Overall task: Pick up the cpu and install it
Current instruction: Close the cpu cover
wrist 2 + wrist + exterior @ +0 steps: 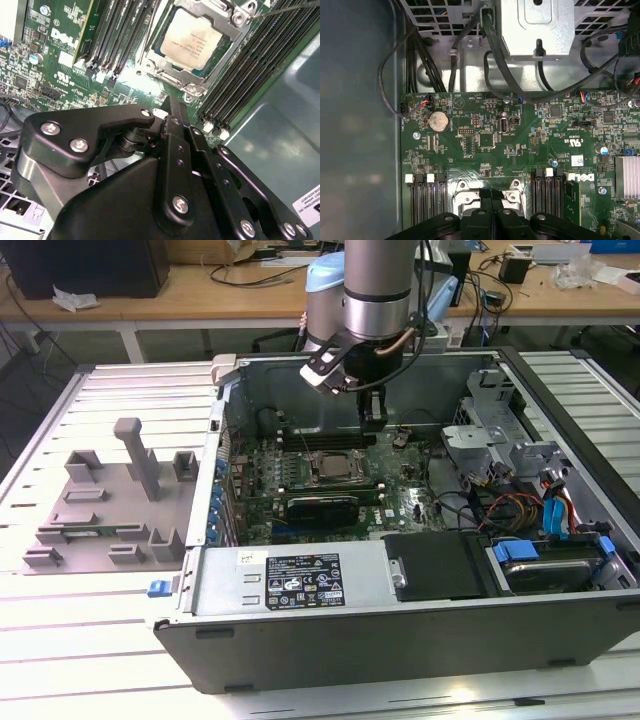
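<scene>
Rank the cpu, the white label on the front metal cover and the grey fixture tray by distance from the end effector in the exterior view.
1. cpu: in its socket, close by the end effector.
2. white label: on the cover at the case's near side.
3. grey fixture tray: outside the case, at the exterior view's left.

Ext. wide; wrist cams near mobo (520,145)

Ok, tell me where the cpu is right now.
The cpu lies in its socket on the motherboard, between the two banks of memory slots; in the exterior view it is mid-case, close to the hand.
</scene>
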`<move>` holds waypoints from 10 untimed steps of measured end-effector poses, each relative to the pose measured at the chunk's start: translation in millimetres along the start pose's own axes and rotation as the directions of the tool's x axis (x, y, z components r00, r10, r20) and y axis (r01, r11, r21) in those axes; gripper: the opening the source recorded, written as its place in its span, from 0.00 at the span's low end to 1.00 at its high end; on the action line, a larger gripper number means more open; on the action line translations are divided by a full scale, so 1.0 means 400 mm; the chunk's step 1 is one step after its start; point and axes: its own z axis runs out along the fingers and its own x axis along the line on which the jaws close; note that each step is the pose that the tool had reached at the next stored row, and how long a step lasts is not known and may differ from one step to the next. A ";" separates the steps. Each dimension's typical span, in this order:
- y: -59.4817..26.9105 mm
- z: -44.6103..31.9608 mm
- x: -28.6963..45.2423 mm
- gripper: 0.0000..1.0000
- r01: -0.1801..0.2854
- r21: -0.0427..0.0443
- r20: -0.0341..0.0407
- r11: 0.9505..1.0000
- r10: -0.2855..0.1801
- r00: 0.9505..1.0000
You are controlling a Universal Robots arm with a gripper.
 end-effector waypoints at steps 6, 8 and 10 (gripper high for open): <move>-0.040 0.000 -0.001 0.11 0.000 -0.008 0.000 1.000 0.000 1.000; -0.054 0.001 -0.002 0.11 0.000 -0.009 0.000 1.000 0.000 1.000; -0.061 0.001 -0.003 0.11 0.000 -0.010 0.000 1.000 0.000 1.000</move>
